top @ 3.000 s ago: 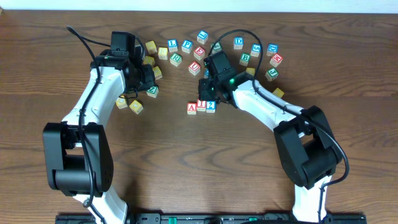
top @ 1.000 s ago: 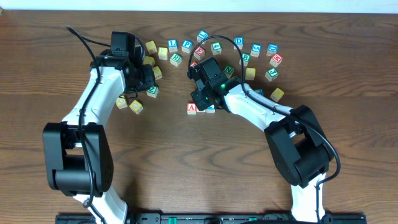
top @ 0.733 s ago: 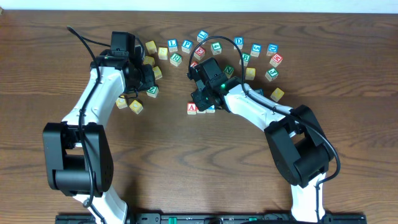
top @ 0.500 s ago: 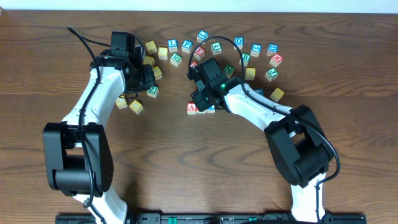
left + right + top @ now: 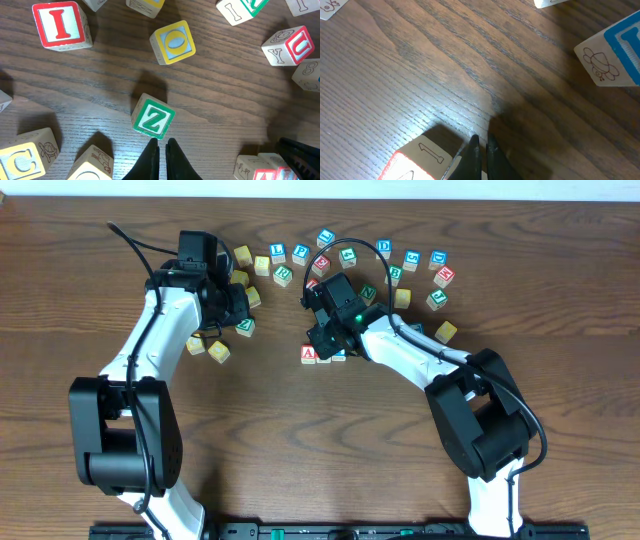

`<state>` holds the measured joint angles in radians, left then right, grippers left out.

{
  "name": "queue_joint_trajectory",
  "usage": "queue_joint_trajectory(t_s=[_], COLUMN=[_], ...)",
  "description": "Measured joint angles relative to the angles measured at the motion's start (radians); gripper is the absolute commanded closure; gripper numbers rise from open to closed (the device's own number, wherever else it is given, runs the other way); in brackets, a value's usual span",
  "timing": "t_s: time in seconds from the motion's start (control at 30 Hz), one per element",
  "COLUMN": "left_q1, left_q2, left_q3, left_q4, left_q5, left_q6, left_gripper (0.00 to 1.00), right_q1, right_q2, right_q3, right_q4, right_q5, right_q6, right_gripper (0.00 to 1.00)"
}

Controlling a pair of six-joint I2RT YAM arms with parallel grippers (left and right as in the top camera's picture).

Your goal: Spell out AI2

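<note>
TABLETOP, OVERHEAD: A dark wooden surface (image 5: 300, 470) carries 2 white-and-black arms. The left arm (image 5: 150, 350) reaches toward a cluster of cubes at the far left, and the right arm (image 5: 420, 358) stretches across to the middle. An arc of loose alphabet cubes (image 5: 301, 252) runs along the far side between them.

Nearer the centre, a short row lies apart from that arc. The red A cube (image 5: 308, 354) is at its left end and the blue 2 cube (image 5: 341, 355) at its right end. Of the middle cube (image 5: 324, 359) only a sliver shows beneath the right wrist, its letter covered.

The right fingers (image 5: 494, 155) are closed, tips together with nothing between them. They sit low over the wood just beside a red-edged cube (image 5: 420, 155) whose side bears a line-drawn 1; its top letter cannot be read. A blue-faced cube (image 5: 612, 50) stands well apart at the upper right of that wrist view.

The left fingers (image 5: 152, 160) are likewise closed and empty, their tips at the near edge of the green Z cube (image 5: 152, 117); whether they touch it cannot be told. Beyond it sit a yellow O cube (image 5: 172, 42) and a red U cube (image 5: 292, 46). Well off to the upper left is a lone red I cube (image 5: 60, 25).
</note>
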<state>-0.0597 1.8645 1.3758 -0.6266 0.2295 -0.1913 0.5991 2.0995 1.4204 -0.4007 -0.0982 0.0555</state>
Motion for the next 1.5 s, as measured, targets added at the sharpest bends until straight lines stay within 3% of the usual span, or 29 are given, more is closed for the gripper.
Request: queue_joint_trajectory(t_s=[0.53, 0.73, 0.97, 1.3, 1.5], left_q1=[0.000, 0.000, 0.000, -0.010, -0.053], left_q2=[0.000, 0.000, 0.000, -0.075, -0.078], left_q3=[0.000, 0.000, 0.000, 0.000, -0.009], left_q4=[0.000, 0.000, 0.017, -0.038, -0.045], left_q5=[0.000, 0.000, 0.000, 0.000, -0.005], left_q6=[0.000, 0.000, 0.000, 0.000, -0.027], left_gripper=[0.93, 0.93, 0.92, 0.93, 0.93], right_q1=[0.000, 0.000, -0.004, -0.079, -0.110], right_q2=[0.000, 0.000, -0.005, -0.213, -0.172], right_q3=[0.000, 0.000, 0.022, 0.052, 0.057], right_q4=[-0.007, 0.002, 0.027, -0.126, -0.150], right_q5=[-0.006, -0.007, -0.010, -0.013, -0.005], right_q6=[0.000, 0.001, 0.012, 0.146, 0.216], right_gripper=[0.99, 0.91, 0.88, 0.97, 0.99])
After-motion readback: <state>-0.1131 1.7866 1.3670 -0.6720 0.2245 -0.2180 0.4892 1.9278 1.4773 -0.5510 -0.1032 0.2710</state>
